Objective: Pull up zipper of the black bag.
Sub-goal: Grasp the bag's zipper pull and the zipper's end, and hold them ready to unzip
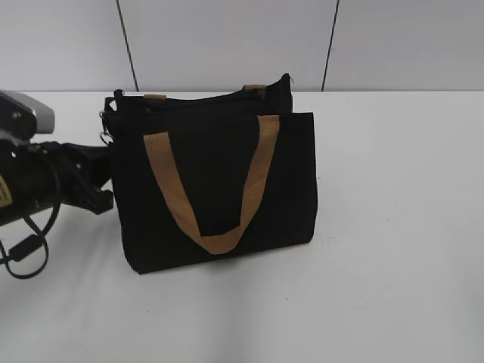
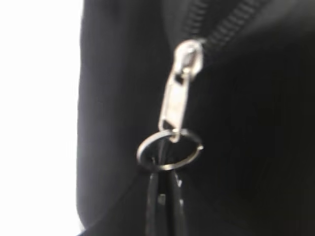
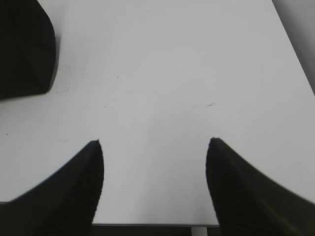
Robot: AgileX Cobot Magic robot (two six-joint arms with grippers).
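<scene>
On the plain white tabletop (image 1: 393, 227) the rectangular black fabric bag (image 1: 287, 181) is standing upright a little left of the middle, its front pocket panel facing the exterior camera and its tan-brown webbing strap handle (image 1: 215, 242) hanging in a loop down that panel. A second tan strap is showing only as two short stubs along the top edge, the rest hidden behind the bag. The left arm is reaching in from the left edge of the exterior view, cut off by the frame, and its dark end is sitting against the bag's upper left corner. The left claw (image 2: 165, 206) is blurred and mostly cropped in the left wrist view; its two thin dark tips are lying pressed together just under the round silver ring of the black zipper with its silver metal slider (image 2: 179, 98), apparently pinching the ring's lower edge, though the focus is too soft to be sure. In the exterior view the ring is only a tiny glint. The right claw (image 3: 155, 184) is hanging over bare tabletop with its fingers spread wide, a black corner of the bag showing at upper left.
</scene>
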